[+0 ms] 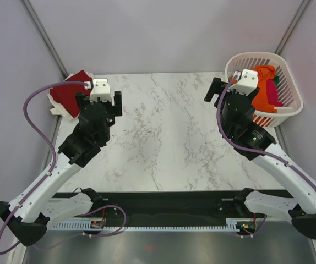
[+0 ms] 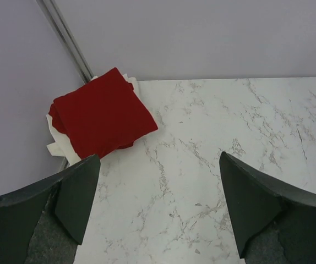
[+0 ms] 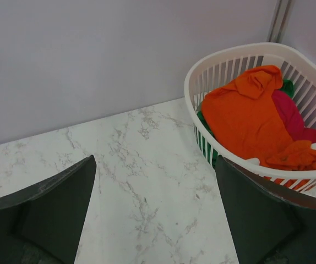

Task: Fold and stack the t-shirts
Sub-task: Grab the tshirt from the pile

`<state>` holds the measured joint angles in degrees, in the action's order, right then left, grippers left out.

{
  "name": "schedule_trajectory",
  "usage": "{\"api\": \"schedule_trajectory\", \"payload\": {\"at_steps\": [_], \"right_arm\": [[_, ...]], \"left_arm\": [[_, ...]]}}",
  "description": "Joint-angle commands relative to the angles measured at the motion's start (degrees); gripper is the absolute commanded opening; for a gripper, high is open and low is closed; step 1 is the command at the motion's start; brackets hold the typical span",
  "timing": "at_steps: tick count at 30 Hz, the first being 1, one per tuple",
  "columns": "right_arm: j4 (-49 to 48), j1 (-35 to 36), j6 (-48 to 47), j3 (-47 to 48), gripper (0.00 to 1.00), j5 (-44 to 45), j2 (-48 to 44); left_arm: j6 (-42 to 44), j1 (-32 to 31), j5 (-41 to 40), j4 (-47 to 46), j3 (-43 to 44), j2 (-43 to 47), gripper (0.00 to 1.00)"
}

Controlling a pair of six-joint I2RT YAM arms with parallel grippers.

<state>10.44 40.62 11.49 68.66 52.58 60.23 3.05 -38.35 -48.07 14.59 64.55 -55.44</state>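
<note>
A dark red t-shirt (image 1: 72, 93) (image 2: 100, 113) lies folded at the table's far left corner, on top of a white folded cloth (image 2: 56, 144). An orange t-shirt (image 1: 265, 88) (image 3: 246, 115) lies crumpled in the white basket (image 1: 291, 107) (image 3: 202, 71) at the far right, on top of a magenta-pink one (image 3: 291, 116) and a green one (image 3: 288, 87). My left gripper (image 1: 99, 100) (image 2: 159, 159) hovers open over bare marble, just right of the red shirt. My right gripper (image 1: 232, 88) (image 3: 155, 160) is open and empty beside the basket's left side.
The marble tabletop (image 1: 163, 132) stretches between the two arms. Grey walls close in the back and sides, with a metal post (image 2: 67, 38) behind the red shirt. The basket stands against the right wall.
</note>
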Motion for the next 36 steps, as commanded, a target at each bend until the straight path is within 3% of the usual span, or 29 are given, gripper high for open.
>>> {"api": "schedule_trajectory", "payload": {"at_steps": [1, 4, 5, 7, 8, 11, 17, 20, 25, 36], "right_arm": [[0.46, 0.34, -5.67, 5.77, 0.98, -1.33, 2.52], [-5.39, 0.69, -11.56, 6.57, 0.98, -1.00, 5.15], [-6.30, 0.08, -15.75, 9.01, 0.98, 4.06, 6.64], [-0.39, -3.16, -15.10, 15.50, 0.98, 5.26, 14.36], [4.28, -9.18, -8.04, 24.32, 0.98, 0.56, 19.70], [14.60, -20.97, 0.88, 35.71, 0.98, -11.23, 26.06], [21.64, -40.31, 12.31, 45.58, 0.97, -26.80, 37.13], [20.86, -49.55, 15.67, 45.68, 0.90, -36.30, 43.27], [22.34, -54.85, 16.11, 51.74, 0.84, -44.57, 53.67], [21.65, -57.23, 15.06, 60.27, 0.82, -46.25, 68.52]], "left_arm": [[1.52, -0.06, -1.06, -1.32, -1.89, 1.73, 0.96], [0.82, -0.06, 0.61, -1.32, -2.50, 3.49, 0.96], [0.82, -0.06, 0.70, -1.23, -2.50, 3.58, 0.96], [0.82, -0.06, 0.70, -1.23, -2.50, 4.11, 0.96], [0.73, -0.06, 0.88, -1.23, -2.59, 4.20, 0.96], [0.38, -0.06, 1.40, -1.32, -3.12, 5.08, 0.95], [0.56, -0.06, 1.31, -1.14, -3.03, 4.20, 0.95], [0.38, -0.06, 1.76, -1.23, -3.12, 4.20, 0.95], [0.38, -0.06, 1.93, -1.23, -3.29, 3.59, 0.95], [1.08, -0.06, 1.49, -1.32, -3.29, 1.30, 0.95]]}}
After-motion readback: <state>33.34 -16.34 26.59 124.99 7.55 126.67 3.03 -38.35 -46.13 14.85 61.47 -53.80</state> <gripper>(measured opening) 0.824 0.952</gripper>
